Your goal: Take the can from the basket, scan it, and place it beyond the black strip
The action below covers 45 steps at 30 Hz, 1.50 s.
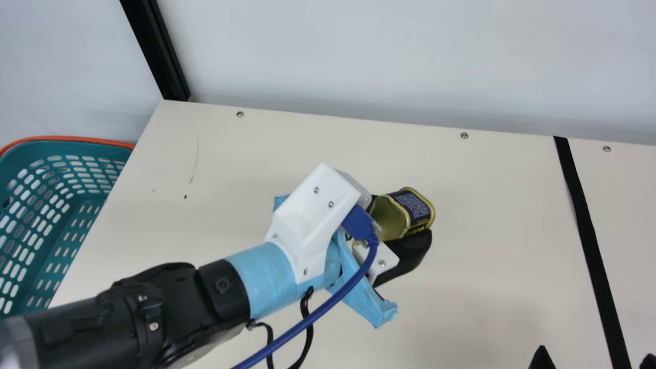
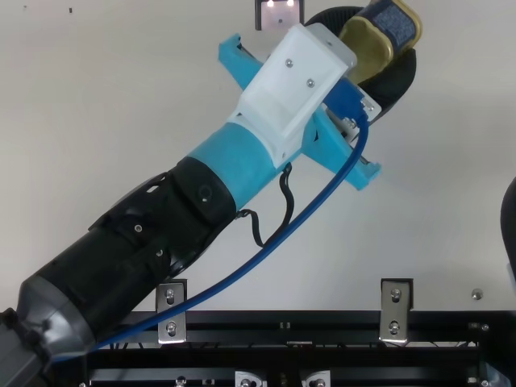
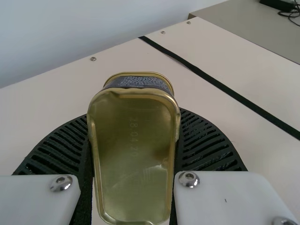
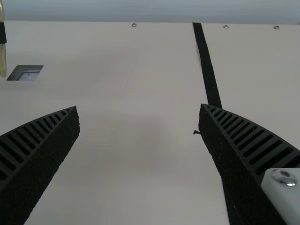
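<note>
My left gripper (image 1: 402,218) reaches in from 8 o'clock in the main view, its jaws closed around the can (image 1: 416,206). The can is gold metal with a dark blue label covered in fine pale print; its flat, rounded-cornered gold end faces back toward my wrist camera. It is over the cream surface (image 1: 461,287), on the basket side of the black strip (image 1: 589,230).

My right gripper (image 1: 594,359) is at 4 o'clock, jaws wide apart with bare surface between them.

In the top view, at 12 o'clock, a small dark-edged opening (image 2: 280,14) is set into the surface, near the left arm's white wrist housing (image 2: 294,81).

Farther out in the main view, at 9 o'clock, the teal slotted basket (image 1: 77,205) with an orange rim stands beside the surface, cut off by the view's edge, so I cannot tell all it holds. The strip runs down the surface at 3 o'clock.
</note>
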Each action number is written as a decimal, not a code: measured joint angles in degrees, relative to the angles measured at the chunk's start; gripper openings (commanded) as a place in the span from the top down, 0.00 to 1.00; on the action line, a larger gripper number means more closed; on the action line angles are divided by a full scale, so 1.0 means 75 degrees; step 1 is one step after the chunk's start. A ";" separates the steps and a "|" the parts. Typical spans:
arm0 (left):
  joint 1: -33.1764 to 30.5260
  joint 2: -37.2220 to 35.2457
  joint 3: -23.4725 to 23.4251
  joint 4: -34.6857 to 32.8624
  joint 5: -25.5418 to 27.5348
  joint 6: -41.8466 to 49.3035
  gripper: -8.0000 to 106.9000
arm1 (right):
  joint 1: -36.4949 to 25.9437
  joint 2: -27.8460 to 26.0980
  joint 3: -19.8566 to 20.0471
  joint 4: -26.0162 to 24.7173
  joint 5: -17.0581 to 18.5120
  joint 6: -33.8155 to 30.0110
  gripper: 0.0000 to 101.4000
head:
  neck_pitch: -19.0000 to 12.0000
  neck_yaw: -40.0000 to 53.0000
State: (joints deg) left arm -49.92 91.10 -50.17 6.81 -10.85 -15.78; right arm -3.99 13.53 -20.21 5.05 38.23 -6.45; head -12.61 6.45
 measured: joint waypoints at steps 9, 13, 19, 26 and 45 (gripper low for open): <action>0.0000 0.0000 0.0000 0.0000 0.0000 0.0000 0.84 | 0.0000 0.0000 0.0000 0.0000 0.0000 0.0007 0.00 | 0.0000 0.0000; 0.0000 0.0000 0.0000 0.0000 0.0000 0.0000 0.84 | 0.0000 0.0135 -0.0089 0.0013 -0.0047 0.0075 0.00 | 0.0000 0.0000; 0.0000 0.0000 0.0000 0.0000 0.0000 0.0000 0.84 | 0.0097 0.0623 -0.0469 0.0259 -0.0414 0.0229 0.00 | 0.0000 0.0000; 0.0000 0.0000 0.0000 0.0000 0.0000 0.0000 0.84 | 0.0322 0.1467 -0.1123 0.0669 -0.0913 0.0308 0.00 | 0.0000 0.0000; 0.0000 0.0000 0.0000 0.0000 0.0000 0.0000 0.84 | 0.0907 0.3483 -0.2538 0.1530 -0.1656 0.0375 0.00 | 0.0000 0.0000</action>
State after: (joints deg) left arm -49.92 91.10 -50.17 6.81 -10.85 -15.78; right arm 2.82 39.65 -39.25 16.53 25.81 -3.63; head -12.61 6.45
